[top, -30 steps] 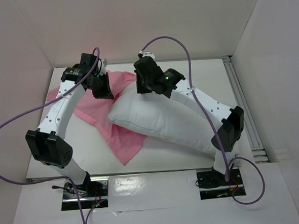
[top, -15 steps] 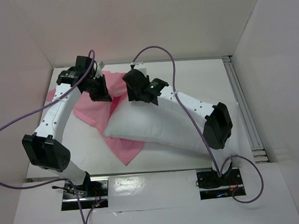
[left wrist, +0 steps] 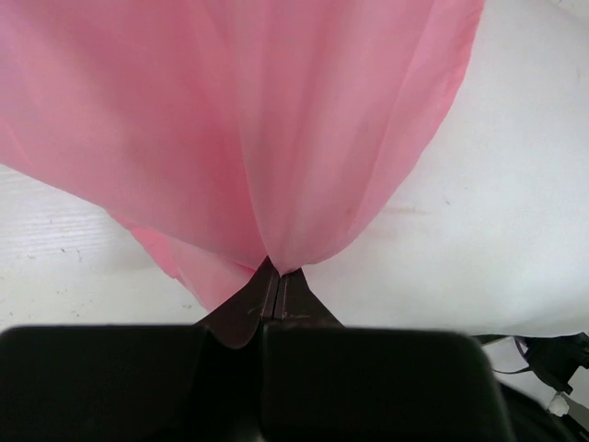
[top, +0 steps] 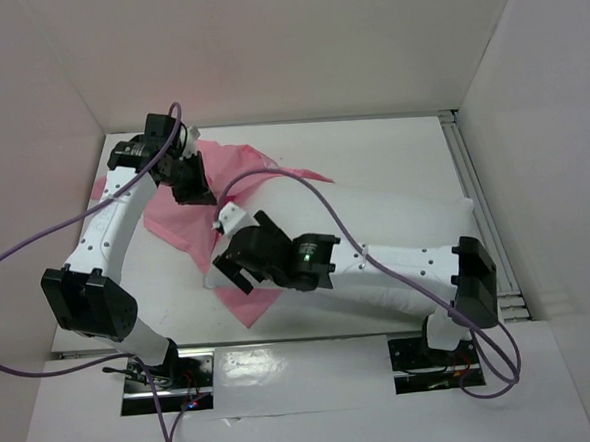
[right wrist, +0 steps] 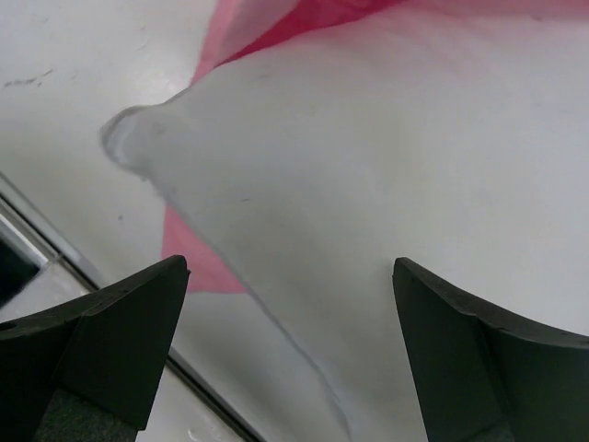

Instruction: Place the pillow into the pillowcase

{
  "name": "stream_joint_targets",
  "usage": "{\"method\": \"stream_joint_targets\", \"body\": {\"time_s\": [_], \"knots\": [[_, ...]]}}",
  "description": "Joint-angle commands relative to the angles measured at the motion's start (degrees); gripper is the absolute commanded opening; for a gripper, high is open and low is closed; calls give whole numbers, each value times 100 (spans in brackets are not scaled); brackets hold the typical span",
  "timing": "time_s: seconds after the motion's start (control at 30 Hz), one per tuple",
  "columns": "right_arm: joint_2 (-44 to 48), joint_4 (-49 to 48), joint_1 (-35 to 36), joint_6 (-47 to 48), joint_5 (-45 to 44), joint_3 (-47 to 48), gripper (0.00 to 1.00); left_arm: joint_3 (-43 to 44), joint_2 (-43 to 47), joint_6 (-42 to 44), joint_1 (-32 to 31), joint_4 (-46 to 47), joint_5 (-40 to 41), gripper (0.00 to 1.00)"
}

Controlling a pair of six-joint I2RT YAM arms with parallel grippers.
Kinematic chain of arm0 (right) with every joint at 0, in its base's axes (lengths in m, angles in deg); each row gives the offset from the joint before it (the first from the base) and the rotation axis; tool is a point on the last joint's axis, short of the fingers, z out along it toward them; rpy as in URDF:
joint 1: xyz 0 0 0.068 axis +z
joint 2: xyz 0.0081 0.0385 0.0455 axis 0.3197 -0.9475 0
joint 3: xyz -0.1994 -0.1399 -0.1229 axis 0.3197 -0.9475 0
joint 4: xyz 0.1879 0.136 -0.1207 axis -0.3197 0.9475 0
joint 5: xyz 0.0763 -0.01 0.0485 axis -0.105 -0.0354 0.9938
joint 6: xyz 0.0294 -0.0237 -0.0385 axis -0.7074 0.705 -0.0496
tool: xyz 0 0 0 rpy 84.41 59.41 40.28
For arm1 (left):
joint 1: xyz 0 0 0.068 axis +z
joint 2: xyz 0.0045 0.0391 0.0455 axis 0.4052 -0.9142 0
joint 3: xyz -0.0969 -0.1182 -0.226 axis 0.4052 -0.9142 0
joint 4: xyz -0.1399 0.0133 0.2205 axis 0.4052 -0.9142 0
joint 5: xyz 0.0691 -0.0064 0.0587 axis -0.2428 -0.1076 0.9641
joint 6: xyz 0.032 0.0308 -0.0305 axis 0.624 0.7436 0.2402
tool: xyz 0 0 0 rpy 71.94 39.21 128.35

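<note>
The white pillow (top: 385, 210) lies across the table's middle and right, with its left end resting on the pink pillowcase (top: 170, 224). At the back left, my left gripper (top: 190, 179) is shut on a bunched fold of the pillowcase (left wrist: 276, 110), which hangs from its tips (left wrist: 276, 270); the pillow (left wrist: 488, 203) shows beside it. My right gripper (top: 233, 270) hovers open over the pillow's near left corner (right wrist: 129, 138), holding nothing. Its fingers (right wrist: 120, 331) straddle the pillow (right wrist: 386, 166), and a strip of pillowcase (right wrist: 198, 272) peeks from under it.
White walls enclose the table on three sides. A metal rail (top: 479, 200) runs along the right edge. Purple cables (top: 36, 242) loop off both arms. The table's near edge (right wrist: 55, 267) lies just below the pillow corner.
My right gripper let go of the pillow's far edge, opened wide and swung to the near left corner. The pillow dropped flat. The left gripper stayed shut on the pillowcase.
</note>
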Motion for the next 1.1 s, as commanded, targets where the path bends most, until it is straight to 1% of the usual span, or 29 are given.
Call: {"method": "stream_joint_targets", "body": {"time_s": [0.0, 0.13, 0.17, 0.2, 0.23, 0.27, 0.3, 0.33, 0.37, 0.43, 0.47, 0.53, 0.67, 0.73, 0.9, 0.97, 1.0, 1.07], "knots": [[10, -658, 284, 678, -316, -251, 99, -79, 211, -90, 86, -72, 94, 0], [-351, -1334, 284, 1081, -378, -251, 99, -132, 263, -142, 147, -72, 94, 0], [-534, -1692, 284, 1143, -378, -251, 99, -184, 263, -142, 147, -72, 94, 0], [-666, -1818, 284, 1240, -430, -251, 99, -184, 263, -142, 147, -72, 94, 0], [-833, -1819, 284, 1310, -492, -25, 99, -184, 263, -142, 147, -72, 146, 0], [-1235, -1819, 284, 1311, -492, 142, 99, -184, 263, -142, 147, -72, 146, 0], [-1422, -1619, 284, 1311, -492, 301, 94, -237, 316, -142, 200, -72, 146, 0], [-1589, -1530, 232, 1250, -544, 563, 72, -237, 316, -142, 200, -72, 146, 0], [-1756, -1529, 232, 1249, -545, 566, 58, -237, 316, -142, 200, -72, 146, 0], [-1758, -1529, 153, 1188, -642, 566, 21, -290, 316, -142, 253, -72, 94, 0], [-1697, -1529, 66, 1092, -720, 566, 0, -290, 316, -142, 253, -72, 94, 0], [-1486, -1406, -110, 1030, -843, 566, 0, -290, 368, -142, 306, -72, 94, 0], [-1117, -1081, -453, 583, -1002, 619, 0, -412, 422, -90, 306, -72, -21, 0], [-1063, -835, -655, 311, -1142, 933, 0, -465, 474, -90, 306, -72, -169, 0], [-1589, -405, -902, 28, -1203, 1725, 0, -527, 597, -37, 306, -72, -284, 0], [-1870, -141, -1025, -165, -1308, 2252, 0, -527, 658, -37, 306, -72, -337, 0], [-2133, -79, -1025, -218, -1370, 2393, 0, -527, 659, 15, 306, -72, -415, 0], [-2311, -79, -1078, -349, -1424, 2552, 0, -527, 711, 16, 306, -72, -556, 0]]}}
